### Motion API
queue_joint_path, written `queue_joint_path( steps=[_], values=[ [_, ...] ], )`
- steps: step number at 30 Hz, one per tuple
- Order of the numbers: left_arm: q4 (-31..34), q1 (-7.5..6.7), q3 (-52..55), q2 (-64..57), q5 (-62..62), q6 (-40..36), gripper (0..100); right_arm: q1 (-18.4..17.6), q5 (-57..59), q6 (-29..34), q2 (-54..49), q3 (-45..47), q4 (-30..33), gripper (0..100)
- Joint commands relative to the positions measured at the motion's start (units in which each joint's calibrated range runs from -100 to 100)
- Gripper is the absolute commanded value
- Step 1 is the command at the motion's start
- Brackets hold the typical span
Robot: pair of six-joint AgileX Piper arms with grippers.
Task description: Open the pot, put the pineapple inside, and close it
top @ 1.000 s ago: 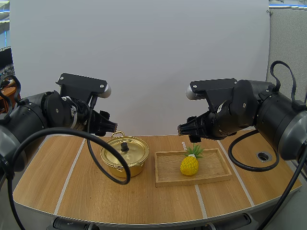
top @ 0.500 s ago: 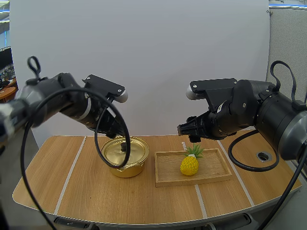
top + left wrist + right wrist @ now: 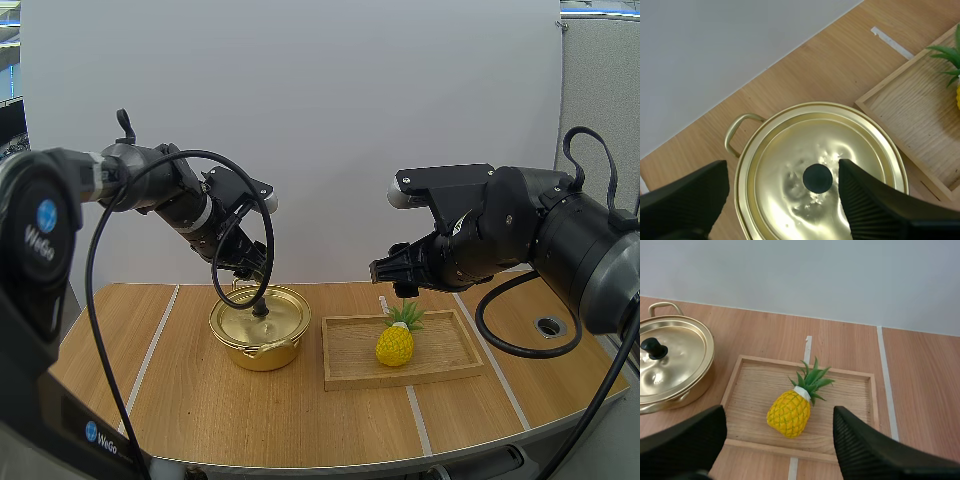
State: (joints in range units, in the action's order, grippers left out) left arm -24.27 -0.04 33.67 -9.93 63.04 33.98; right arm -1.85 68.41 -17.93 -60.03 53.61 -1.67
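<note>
Golden lid [image 3: 850, 160] sits on pot [image 3: 262, 352], centre-left: left fingers [image 3: 875, 207] still descending, spread above knob [image 3: 817, 177], probably going to lift it; right fingers [image 3: 865, 450] remain apart.

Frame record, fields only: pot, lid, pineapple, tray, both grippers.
pot: gold, on table, beside wooden tray
lid: on pot, black knob free
pineapple: lying in wooden tray
left gripper: open, over lid, above knob, not closed on it
right gripper: open, above pineapple
task step: lid not yet lifted
</note>
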Motion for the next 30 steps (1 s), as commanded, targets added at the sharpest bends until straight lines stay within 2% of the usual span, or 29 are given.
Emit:
queue_joint_path(
  steps=[1, 12, 30],
  values=[
    [-2.1, 0.0, -0.7, 2.3, 0.1, 2.0, 100, 0.2, 0.2, 0.0, -0.2, -0.7, -0.2, 100],
    [-4.5, 0.0, -1.5, 7.2, 1.7, 4.9, 100, 0.2, 0.5, 0.0, -0.2, -0.7, -1.5, 100],
    [-5.4, 0.0, -1.5, 12.4, 2.5, 4.9, 100, 0.2, 0.8, 0.0, -0.2, -0.7, -1.5, 100]
  ],
)
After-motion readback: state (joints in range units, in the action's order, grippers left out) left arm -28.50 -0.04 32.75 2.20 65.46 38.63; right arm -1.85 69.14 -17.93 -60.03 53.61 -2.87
